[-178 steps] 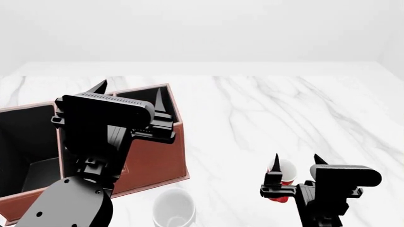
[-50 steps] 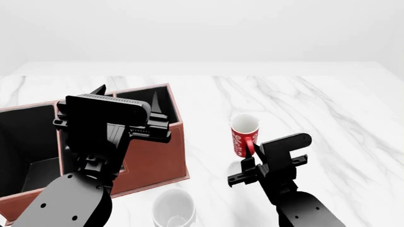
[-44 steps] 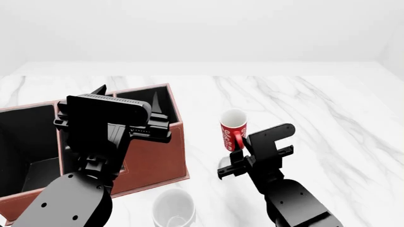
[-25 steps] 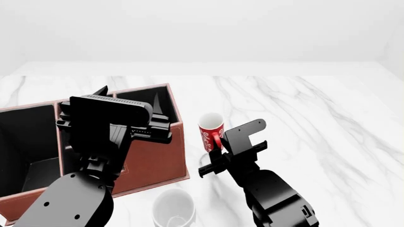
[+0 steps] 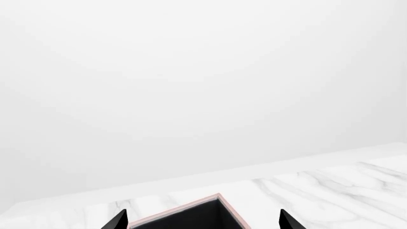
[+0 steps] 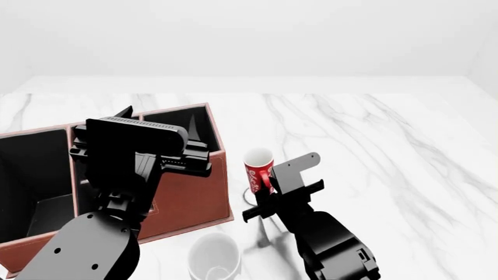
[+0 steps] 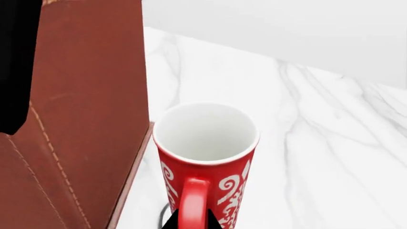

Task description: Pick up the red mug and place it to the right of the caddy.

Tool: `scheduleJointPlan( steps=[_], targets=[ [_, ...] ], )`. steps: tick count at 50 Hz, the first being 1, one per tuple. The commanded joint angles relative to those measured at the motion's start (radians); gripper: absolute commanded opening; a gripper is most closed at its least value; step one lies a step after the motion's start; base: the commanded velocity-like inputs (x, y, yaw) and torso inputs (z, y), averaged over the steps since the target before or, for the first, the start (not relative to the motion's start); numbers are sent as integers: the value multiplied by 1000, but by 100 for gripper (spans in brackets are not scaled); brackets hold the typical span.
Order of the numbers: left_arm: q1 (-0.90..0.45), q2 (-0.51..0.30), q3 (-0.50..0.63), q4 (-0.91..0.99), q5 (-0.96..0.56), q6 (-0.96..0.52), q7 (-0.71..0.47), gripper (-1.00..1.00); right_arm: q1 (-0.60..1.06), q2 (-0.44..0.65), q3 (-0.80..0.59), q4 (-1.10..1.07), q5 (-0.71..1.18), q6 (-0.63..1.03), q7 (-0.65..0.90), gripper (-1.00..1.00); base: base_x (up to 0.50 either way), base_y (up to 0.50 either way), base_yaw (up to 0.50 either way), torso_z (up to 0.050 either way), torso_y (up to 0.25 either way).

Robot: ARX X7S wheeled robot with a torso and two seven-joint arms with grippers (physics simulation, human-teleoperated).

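The red mug with white lettering and a white inside is held upright just right of the caddy, a reddish-brown box with black-lined compartments. My right gripper is shut on the mug's red handle. In the right wrist view the mug hangs a little above the marble beside the caddy's brown wall, with the right gripper tips on either side of the handle. My left gripper is open and empty above the caddy; its wrist view shows a caddy corner between the tips.
A plain white mug stands on the white marble table in front of the caddy, near the table's front edge. My left arm hides much of the caddy's middle.
My right gripper has carried the red mug from the front right of the table leftward and farther back, to just beside the caddy's right wall. The left arm has barely moved.
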Motion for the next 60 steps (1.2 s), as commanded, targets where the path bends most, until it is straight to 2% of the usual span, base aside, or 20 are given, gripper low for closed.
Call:
scheduleJointPlan(
  steps=[1,31,32,54,60],
  targets=[
    [2,-3,-1,-5,-6,6,-4,100,16,-6,-5,42,-7,-14,-7,-100,0,0,0,0,0],
    [10,-14,1,-16,-19,23,-14,100,37,-14,-35,145,-6,-55,1,-100,0,0,0,0,0],
    [10,-14,1,-15,-19,23,-14,100,37,-13,-37,145,-5,-51,0,100,0,0,0,0,0],
    [10,-20,2,-18,-29,27,-24,100,33,1,-52,120,9,-32,11,100,0,0,0,0,0],
    [14,-23,0,-19,-31,31,-26,100,-31,57,-35,-57,35,68,53,100,0,0,0,0,0]
  ],
)
